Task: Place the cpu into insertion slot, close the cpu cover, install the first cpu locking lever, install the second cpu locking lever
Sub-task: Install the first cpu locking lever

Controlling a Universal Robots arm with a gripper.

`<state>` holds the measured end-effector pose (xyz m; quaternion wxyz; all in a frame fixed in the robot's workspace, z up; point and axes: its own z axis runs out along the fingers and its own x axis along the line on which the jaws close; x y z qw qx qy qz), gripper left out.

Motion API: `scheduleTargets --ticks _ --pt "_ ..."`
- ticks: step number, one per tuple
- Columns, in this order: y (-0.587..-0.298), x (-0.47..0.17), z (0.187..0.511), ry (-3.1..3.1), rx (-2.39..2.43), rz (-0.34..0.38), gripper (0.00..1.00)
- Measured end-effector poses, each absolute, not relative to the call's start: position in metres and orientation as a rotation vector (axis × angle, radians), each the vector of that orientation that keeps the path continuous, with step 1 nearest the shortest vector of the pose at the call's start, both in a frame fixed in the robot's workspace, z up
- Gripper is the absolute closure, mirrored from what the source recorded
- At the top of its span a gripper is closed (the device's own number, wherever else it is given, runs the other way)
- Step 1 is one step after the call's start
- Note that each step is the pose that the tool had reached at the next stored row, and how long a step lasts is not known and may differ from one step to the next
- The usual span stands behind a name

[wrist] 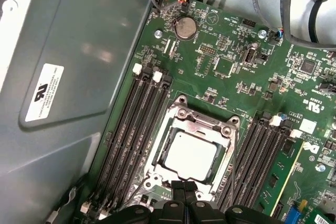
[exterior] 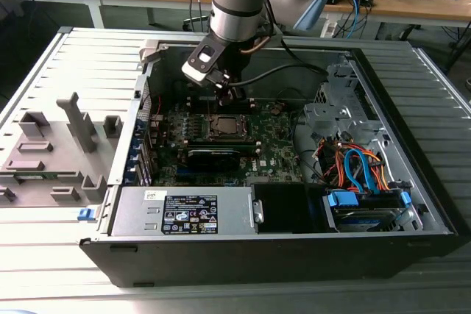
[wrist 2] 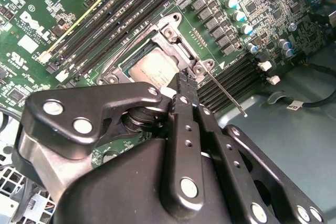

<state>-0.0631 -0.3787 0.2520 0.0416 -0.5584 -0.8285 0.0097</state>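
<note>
The tool low over the insertion slot on the green motherboard inside the open computer case.

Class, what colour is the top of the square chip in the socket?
Dull silver-grey; the flat square metal-topped cpu shows best in the first wrist view.

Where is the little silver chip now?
In the first wrist view, the cpu sits on the green motherboard, framed by the cpu cover, between two banks of black memory slots, right by the gripper.

cpu: in the insertion slot, just beyond the gripper
cpu cover: lying on the cpu
memory slots: flanking the gripper on both sides
</note>
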Motion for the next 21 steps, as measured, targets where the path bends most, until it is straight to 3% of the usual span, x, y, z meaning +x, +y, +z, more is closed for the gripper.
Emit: scheduleTargets --ticks 21 --pt "-0.3787 -0.0631 0.2520 -2.593 -1.623 0.034 0.89"
